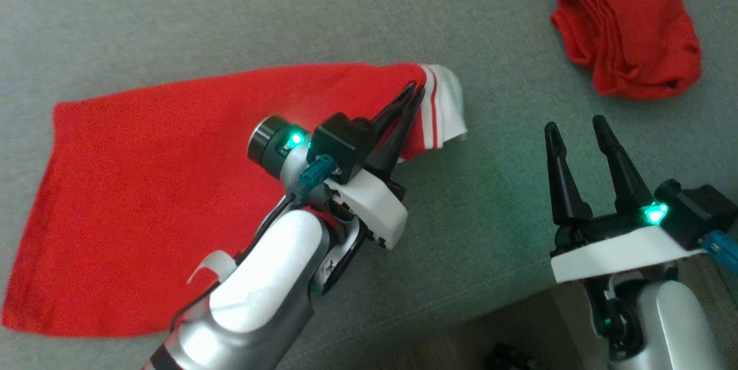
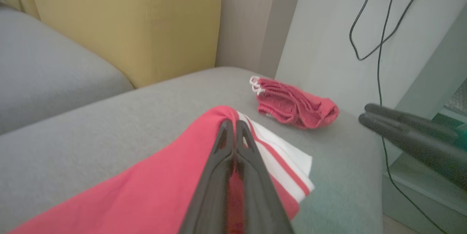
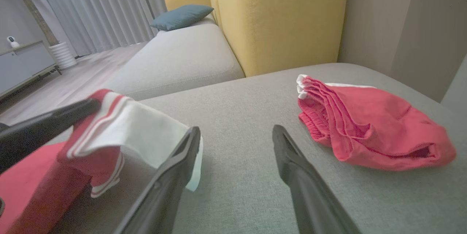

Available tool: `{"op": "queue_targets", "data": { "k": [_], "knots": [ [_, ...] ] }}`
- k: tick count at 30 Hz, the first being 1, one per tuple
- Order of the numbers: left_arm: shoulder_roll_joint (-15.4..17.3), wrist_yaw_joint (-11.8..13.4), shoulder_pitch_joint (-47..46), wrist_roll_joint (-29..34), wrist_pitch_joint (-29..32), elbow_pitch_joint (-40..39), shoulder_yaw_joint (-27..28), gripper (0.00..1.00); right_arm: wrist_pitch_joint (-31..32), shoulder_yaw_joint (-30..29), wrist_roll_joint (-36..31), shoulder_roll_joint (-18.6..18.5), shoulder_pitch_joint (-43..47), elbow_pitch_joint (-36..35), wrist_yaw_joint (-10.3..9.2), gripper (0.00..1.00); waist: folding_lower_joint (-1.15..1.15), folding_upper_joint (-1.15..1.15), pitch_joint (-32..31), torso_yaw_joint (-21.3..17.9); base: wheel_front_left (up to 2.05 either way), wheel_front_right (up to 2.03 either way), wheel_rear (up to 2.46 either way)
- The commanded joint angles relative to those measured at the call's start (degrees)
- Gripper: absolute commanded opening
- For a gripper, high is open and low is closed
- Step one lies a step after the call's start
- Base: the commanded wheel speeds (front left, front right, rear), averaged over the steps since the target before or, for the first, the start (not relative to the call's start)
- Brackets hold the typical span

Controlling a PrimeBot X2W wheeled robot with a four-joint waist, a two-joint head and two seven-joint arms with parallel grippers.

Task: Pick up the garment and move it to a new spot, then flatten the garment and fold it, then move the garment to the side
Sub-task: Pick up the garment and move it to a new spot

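The garment [image 1: 150,185] is soft, matt red cloth. The sofa seat [image 1: 490,214] is coarse grey weave; the right claw [image 1: 575,122] is matt black plastic.

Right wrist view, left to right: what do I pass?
Shut left hand → white-and-red striped hem of the red fabric garment it pinches → open right hand → folded pile of red fabric garments.
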Motion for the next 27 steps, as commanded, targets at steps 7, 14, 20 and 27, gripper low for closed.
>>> {"op": "queue_targets", "data": {
  "k": [7,14,20,27],
  "knots": [
    [1.2,-0.8,-2.8,1.7,0.1,2.2,-0.4,1.0,-2.0,2.2,0.7,-0.2,-3.5,0.3,0.22,1.0,0.0,0.0,3.5,-1.9,0.0,0.0,0.0],
    [2.4,0.0,-1.8,3.8,-5.8,1.2,-1.5,1.0,-2.1,1.6,0.0,-0.2,-3.5,1.5,0.22,1.0,0.0,0.0,0.5,1.6,0.0,0.0,0.0],
    [4.1,3.2,0.7,3.7,-9.5,-1.5,1.4,1.0,-0.7,0.1,-1.4,-0.2,-2.4,1.1,0.22,1.0,0.0,0.0,-3.4,6.9,0.0,0.0,0.0],
    [7.8,7.7,4.6,2.5,-10.7,-3.1,8.2,1.0,1.8,-1.3,-2.8,-0.2,-0.7,-0.4,0.22,1.0,0.0,0.0,-6.6,12.9,0.0,0.0,0.0]
  ]
}}
